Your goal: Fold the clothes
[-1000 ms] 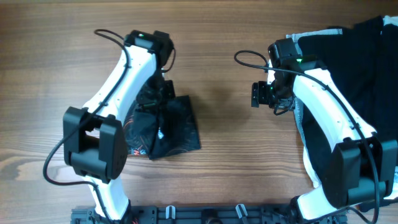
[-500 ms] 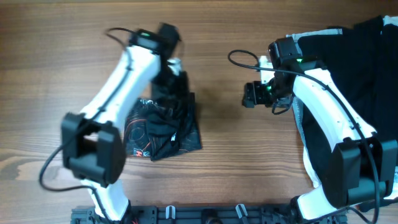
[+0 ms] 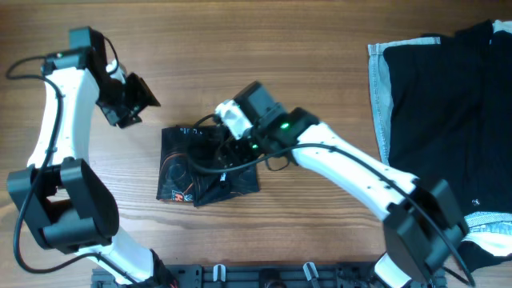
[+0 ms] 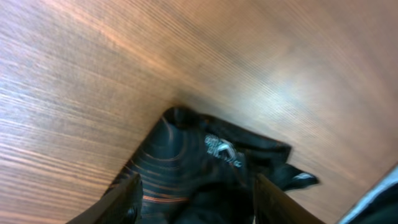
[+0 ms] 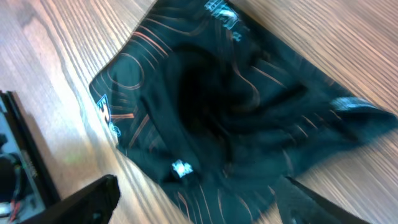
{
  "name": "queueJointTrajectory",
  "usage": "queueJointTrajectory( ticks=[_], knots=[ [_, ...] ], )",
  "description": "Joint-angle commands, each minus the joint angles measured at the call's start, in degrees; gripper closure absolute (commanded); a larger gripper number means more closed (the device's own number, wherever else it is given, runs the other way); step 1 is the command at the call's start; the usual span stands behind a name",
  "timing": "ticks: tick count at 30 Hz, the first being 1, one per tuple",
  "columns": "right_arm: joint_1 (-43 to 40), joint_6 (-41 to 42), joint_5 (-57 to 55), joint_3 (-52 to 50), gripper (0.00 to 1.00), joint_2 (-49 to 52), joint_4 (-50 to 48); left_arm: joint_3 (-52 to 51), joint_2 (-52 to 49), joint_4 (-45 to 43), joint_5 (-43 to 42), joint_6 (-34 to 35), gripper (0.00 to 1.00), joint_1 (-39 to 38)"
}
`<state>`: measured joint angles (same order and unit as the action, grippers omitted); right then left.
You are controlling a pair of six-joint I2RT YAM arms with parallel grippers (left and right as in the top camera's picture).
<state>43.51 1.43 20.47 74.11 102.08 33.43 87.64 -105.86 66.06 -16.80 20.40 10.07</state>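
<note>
Overhead is looking bright and even, with soft shadows lying on the worktop [image 3: 320, 48]. Left wrist view is catching pale glare; the jersey [image 5: 236, 112] is smearing blurry in the right one.

White arms [image 3: 352, 168], black joints [image 3: 60, 210], thin black cables [image 3: 24, 62].

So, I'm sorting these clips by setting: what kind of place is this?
Likely a robotics lab bench, not a home: white left arm and right arm over a wooden table, a folded jersey and a black garment laid out.
</note>
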Motion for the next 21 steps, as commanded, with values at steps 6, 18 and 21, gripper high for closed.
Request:
queueJointTrajectory(
  ticks=[6,18,21],
  knots=[
    [2.5,3.3,-1.8,0.7,0.55,9.3,-6.6,-17.5,0.0,-12.7,0.8,-0.9,0.44,-1.6],
    [0.6,7.8,-13.3,0.6,0.15,9.5,20.0,-25.9,0.0,-21.6,0.9,-0.9,0.48,-5.2],
    [0.3,14.0,-18.5,0.6,0.14,9.3,21.8,-25.9,0.0,-21.8,1.7,-0.9,0.48,-4.8]
  ],
)
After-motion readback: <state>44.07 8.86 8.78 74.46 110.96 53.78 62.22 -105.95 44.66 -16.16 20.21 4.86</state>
